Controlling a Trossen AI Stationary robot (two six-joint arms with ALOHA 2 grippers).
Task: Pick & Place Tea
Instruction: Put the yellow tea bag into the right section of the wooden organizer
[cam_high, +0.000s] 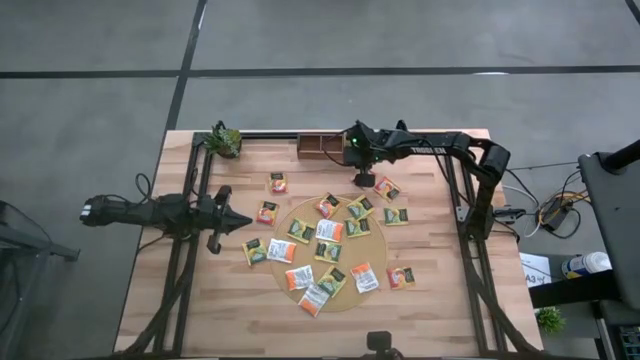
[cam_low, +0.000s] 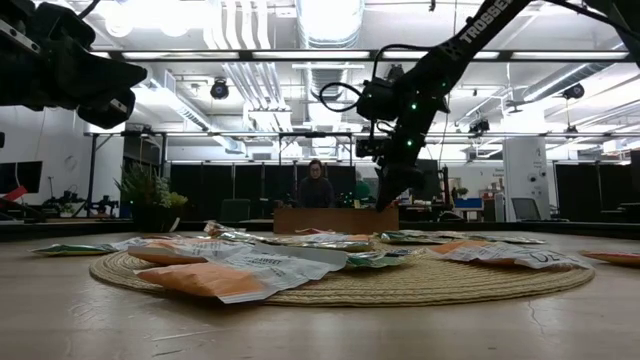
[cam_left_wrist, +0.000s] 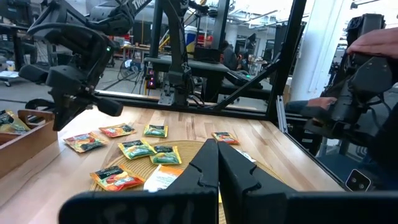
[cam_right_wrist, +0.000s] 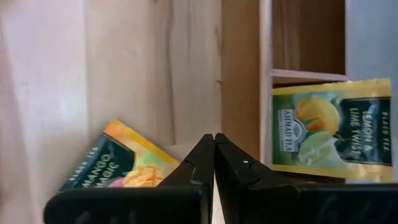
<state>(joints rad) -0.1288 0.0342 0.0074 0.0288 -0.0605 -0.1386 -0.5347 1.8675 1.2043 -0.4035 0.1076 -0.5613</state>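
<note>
Left arm: we see it stretched level across the table's left side, waiting.
Left gripper (cam_high: 243, 221): fingers pressed shut, pointing right.
Right arm: we see it reaching leftward along the far edge, wrist bent down.
Right gripper (cam_right_wrist: 214, 144): fingers closed together, empty.

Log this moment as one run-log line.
left gripper: shut, empty, at table's left edge | right gripper: shut, empty, beside wooden tray | tea sachets: scattered on round mat and table

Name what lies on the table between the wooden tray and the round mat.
In the high view, a tea sachet lies at each side of the gap between the wooden tray and the round mat.
</note>
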